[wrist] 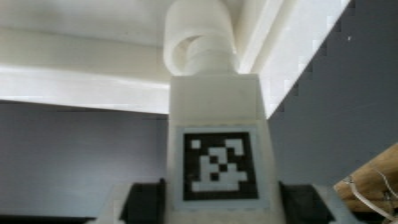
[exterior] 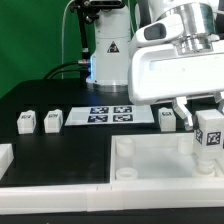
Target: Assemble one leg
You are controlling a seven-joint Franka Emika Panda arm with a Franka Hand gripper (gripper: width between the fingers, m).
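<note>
My gripper is shut on a leg, a small white cuboid block with a black-and-white tag. It holds the leg upright just above the exterior view's right corner of the large white tray-like part. In the wrist view the leg sits between my two dark fingers, tag facing the camera. Its far end points at a round corner socket of the tray-like part. I cannot tell whether the leg touches the socket. My gripper grips the leg's near end.
Two loose legs stand at the exterior view's left, and a third stands near my gripper. The marker board lies between them. A white block sits at the left edge. The robot base stands behind.
</note>
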